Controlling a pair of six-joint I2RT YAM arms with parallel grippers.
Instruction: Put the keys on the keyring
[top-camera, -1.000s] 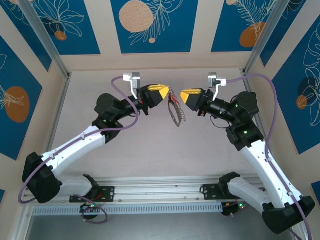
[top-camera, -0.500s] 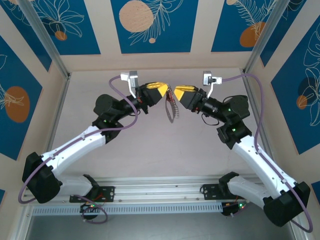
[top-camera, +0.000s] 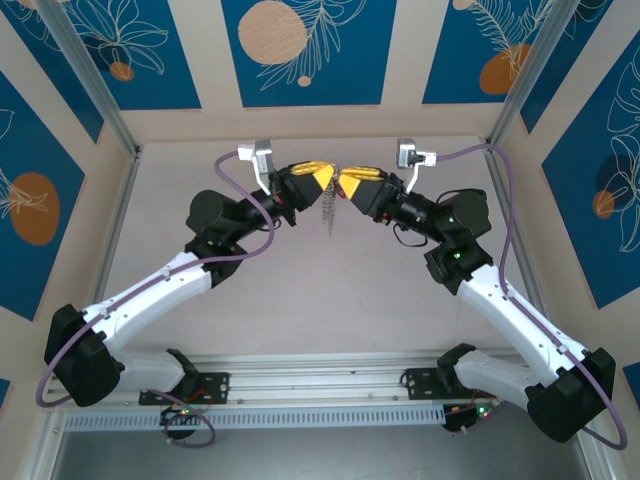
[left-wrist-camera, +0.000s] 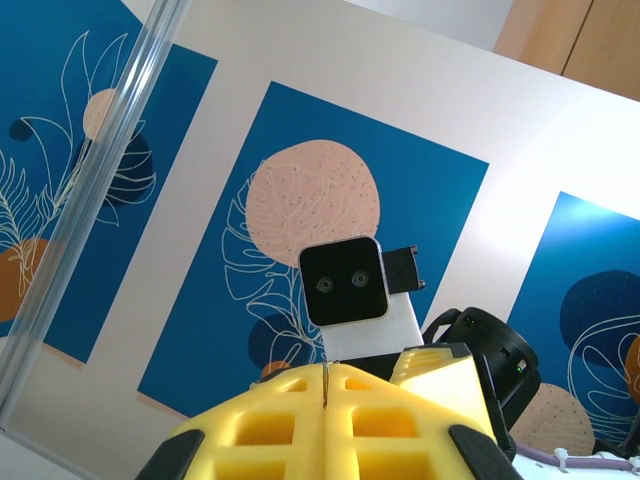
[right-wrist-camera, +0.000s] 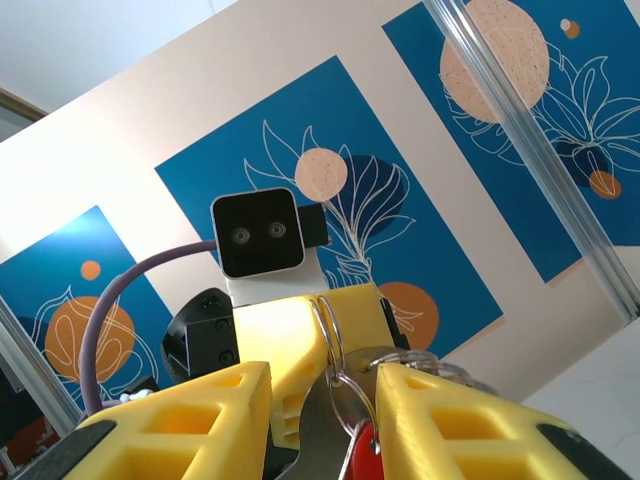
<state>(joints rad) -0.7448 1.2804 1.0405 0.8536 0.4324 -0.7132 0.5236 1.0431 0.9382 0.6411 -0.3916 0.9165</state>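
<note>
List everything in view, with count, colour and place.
keyring: one, grey metal, aloft at mid-scene
chain pieces: one short string, silvery, hanging beneath the keyring
key: one, red head, beside the keyring
table: one, pale, beneath everything
posters: several, blue with peach circles, on the walls
arms: two, white and black, reaching from the near edge
left gripper: one, yellow, shut on a thin metal edge, seemingly the keyring's
right gripper: one, yellow, fingers apart around the key; grip unclear
</note>
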